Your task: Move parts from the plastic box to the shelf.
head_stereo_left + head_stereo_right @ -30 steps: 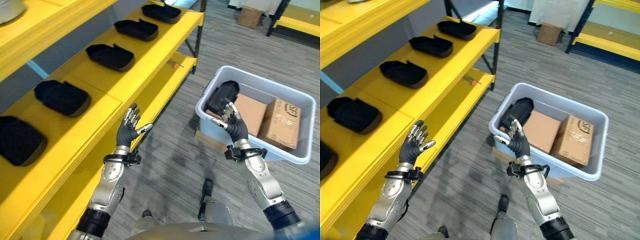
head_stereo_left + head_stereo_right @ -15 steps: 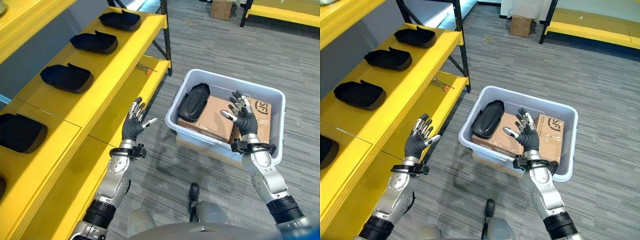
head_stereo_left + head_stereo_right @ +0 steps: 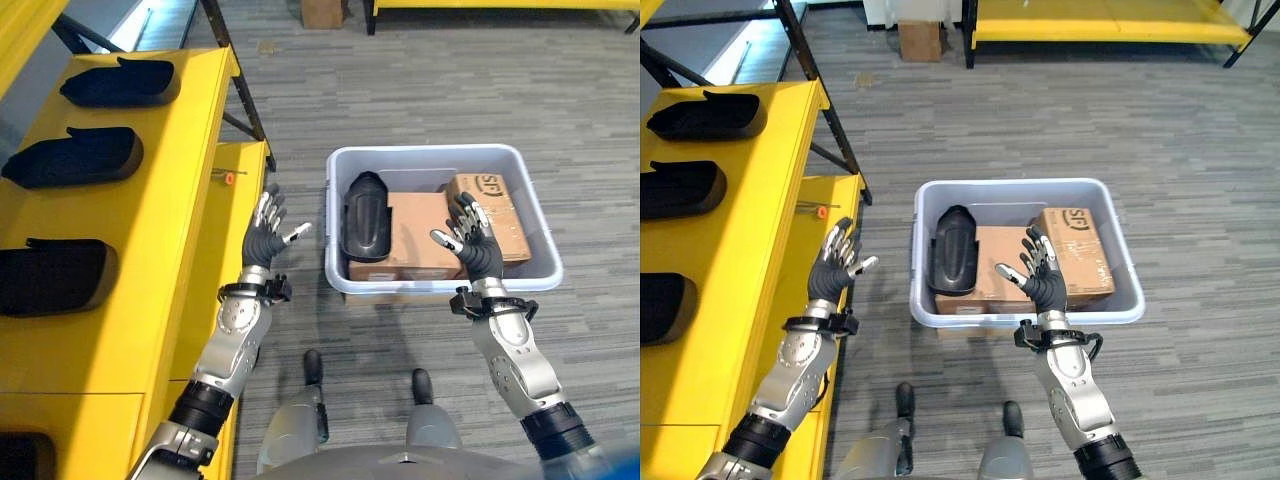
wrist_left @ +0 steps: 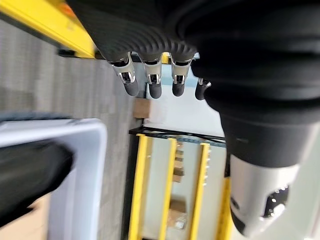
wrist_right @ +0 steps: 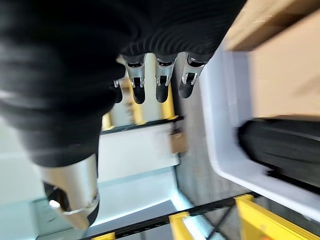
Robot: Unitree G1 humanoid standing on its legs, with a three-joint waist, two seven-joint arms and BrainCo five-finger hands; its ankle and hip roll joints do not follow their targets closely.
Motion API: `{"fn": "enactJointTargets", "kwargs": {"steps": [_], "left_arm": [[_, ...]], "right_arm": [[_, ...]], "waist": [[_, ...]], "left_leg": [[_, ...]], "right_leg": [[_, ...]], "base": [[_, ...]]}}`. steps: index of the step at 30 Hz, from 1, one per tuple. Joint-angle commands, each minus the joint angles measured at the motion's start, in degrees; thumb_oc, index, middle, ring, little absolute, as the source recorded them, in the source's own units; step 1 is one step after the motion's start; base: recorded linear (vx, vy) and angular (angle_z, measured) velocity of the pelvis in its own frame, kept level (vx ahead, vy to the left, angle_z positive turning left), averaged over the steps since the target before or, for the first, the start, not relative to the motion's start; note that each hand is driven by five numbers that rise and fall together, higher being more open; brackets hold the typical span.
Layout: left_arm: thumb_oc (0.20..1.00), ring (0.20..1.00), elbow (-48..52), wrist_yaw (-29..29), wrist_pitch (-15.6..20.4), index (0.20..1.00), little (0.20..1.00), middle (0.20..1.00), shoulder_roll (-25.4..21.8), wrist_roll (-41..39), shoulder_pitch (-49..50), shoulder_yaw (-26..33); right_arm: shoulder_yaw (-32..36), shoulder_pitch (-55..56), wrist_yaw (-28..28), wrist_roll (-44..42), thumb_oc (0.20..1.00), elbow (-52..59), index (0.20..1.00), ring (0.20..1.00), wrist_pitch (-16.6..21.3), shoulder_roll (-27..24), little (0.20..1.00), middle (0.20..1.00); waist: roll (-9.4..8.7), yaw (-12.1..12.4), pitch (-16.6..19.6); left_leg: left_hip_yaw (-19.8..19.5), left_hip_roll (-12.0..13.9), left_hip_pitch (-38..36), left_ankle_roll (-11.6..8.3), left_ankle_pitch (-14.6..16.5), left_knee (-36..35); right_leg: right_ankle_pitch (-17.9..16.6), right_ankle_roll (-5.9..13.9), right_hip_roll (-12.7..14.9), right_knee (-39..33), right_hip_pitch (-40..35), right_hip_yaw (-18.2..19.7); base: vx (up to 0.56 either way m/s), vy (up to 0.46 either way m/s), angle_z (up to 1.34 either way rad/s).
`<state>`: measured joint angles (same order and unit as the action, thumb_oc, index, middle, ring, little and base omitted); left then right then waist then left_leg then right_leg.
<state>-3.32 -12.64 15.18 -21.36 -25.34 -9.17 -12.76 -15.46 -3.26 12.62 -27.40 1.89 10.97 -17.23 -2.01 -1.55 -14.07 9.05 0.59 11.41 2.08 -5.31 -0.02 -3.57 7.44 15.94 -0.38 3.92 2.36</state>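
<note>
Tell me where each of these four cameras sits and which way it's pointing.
Left eye view: on the head, looking down at the grey plastic box; both open hands raised, left hand, right hand.
Right eye view: beside it, same scene, black moulded part in the box, yellow shelf at left.
Left wrist view: along the left hand's fingers.
Right wrist view: along the right hand's fingers.
Both wrist views share the box and black part.

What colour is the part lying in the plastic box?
Black part, seen best in the right eye view.
</note>
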Motion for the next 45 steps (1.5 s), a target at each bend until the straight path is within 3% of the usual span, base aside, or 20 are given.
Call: {"fn": "enactJointTargets", "kwargs": {"steps": [1,7,18,28,37,45], "left_arm": [[1.0,1.0,3.71,-1.86,3.14,1.0,1.0,1.0,-1.15,1.25,2.09,2.01],[1.0,1.0,3.24,-3.43,2.96,1.0,1.0,1.0,-1.26,2.91,0.12,1.16],[1.0,1.0,3.83,-5.37,3.25,1.0,1.0,1.0,-0.75,2.63,-7.91,-3.53],[1.0,1.0,0.08,-8.24,3.09,1.0,1.0,1.0,0.49,8.64,-17.76,-6.94],[1.0,1.0,-5.67,-10.93,2.92,1.0,1.0,1.0,1.73,11.32,-23.06,-8.27],[1.0,1.0,-18.47,-17.18,1.99,1.0,1.0,1.0,2.68,12.47,-29.23,-7.29]], "right_arm": [[2.7,-6.49,0.23,0.49,1.0,1.7,1.0,1.0,2.47,-1.35,1.0,1.0],[3.97,-8.81,2.49,0.89,1.0,0.14,1.0,1.0,2.91,-1.42,1.0,1.0],[1.52,-24.79,10.33,4.22,1.0,-10.92,1.0,1.0,3.74,-1.01,1.0,1.0],[1.2,-19.92,7.89,4.81,1.0,-3.93,1.0,1.0,4.71,-0.85,1.0,1.0],[-0.25,-16.06,4.81,2.26,1.0,0.96,1.0,1.0,5.68,-1.07,1.0,1.0],[-1.37,-13.93,4.65,0.72,1.0,3.3,1.0,1.0,7.23,-1.73,1.0,1.0]], "waist": [[-0.88,0.38,0.69],[-1.74,-0.55,0.84],[-0.33,-0.67,-2.6],[0.59,-3.72,-4.73],[0.24,-6.05,-5.53],[-0.54,-9.11,-6.55]], "left_leg": [[-1.55,7.27,1.84,-5.4,3.5,5.62],[-0.67,5.93,3.79,-4.62,5.02,6.9],[-1.13,7.94,6.97,-6.49,1.81,3.98],[1.49,8.5,6.39,-7.17,0.52,1.13],[4.22,8.98,5.18,-7.56,0.22,-0.26],[6.54,9.91,3.77,-8.31,-0.16,-1.47]], "right_leg": [[-4.31,4.98,2.34,-0.92,-0.38,-1.03],[-7.42,5.82,3.83,-1.95,1.44,-1.7],[-5.75,4.71,2.2,-3.09,6.31,-3.27],[-5.95,4.98,1.81,-3.93,9.79,-0.52],[-6.71,5.39,1.21,-4.23,12.12,2.17],[-6.79,5.3,0.24,-4.23,13.62,4.14]], "base": [[0.01,0.043,-0.35],[0.04,0.06,-0.05],[-0.02,-0.066,-0.04],[-0.01,-0.003,-0.09],[0.0,0.011,-0.22],[0.0,0.006,-0.2]]}}
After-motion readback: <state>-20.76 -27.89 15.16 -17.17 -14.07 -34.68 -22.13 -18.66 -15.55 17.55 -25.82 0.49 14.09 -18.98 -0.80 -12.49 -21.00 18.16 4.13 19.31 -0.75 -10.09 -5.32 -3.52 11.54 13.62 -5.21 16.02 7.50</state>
